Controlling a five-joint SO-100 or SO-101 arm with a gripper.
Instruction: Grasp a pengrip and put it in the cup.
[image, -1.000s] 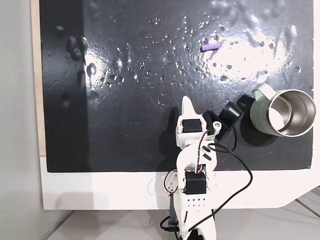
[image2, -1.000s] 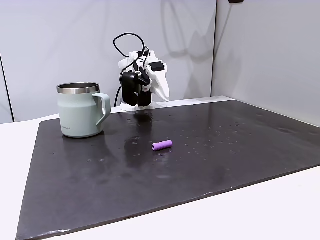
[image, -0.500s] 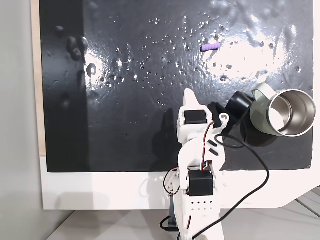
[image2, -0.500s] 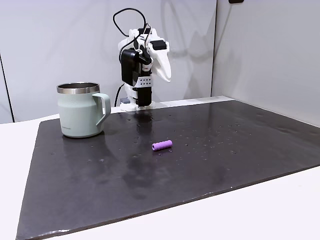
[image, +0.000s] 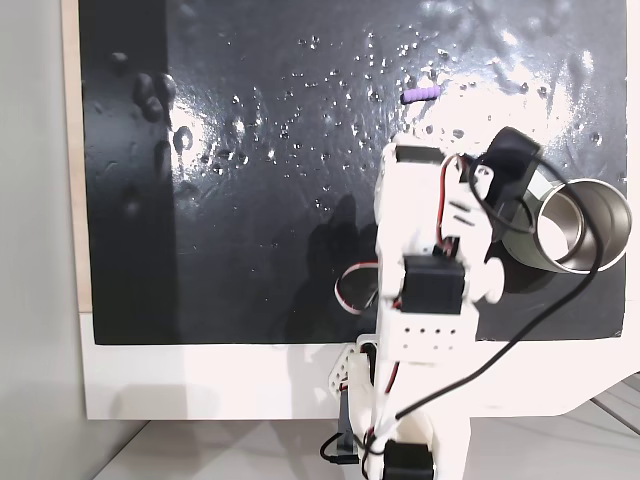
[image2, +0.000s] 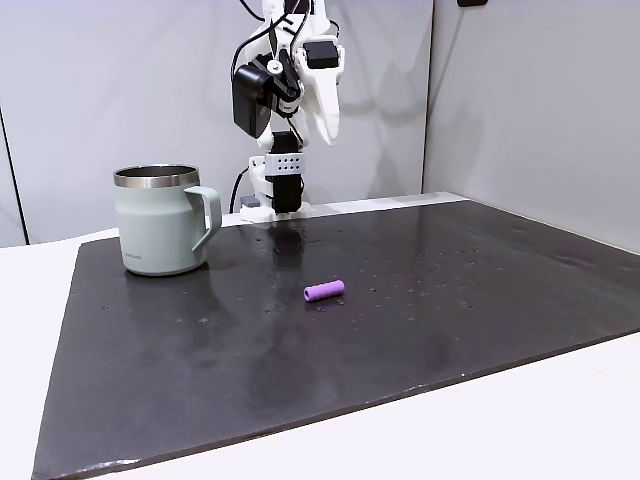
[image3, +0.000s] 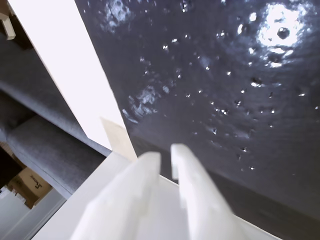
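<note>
Pengrip lies on the mat, well below the raised jaws (nearly pressed together, empty).

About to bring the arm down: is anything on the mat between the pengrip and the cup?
No. In a fixed view, only bare dark mat lies between the pengrip and the cup; the gripper hangs above, empty.

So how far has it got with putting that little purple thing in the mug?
Barely started. Nothing looks done: the pengrip lies on the black mat, apart from the cup. In hand: the arm is raised above the mat, its gripper empty, and the fingers look nearly closed in the wrist view. Left: reach down, grasp the pengrip, carry it over and drop it in.
</note>
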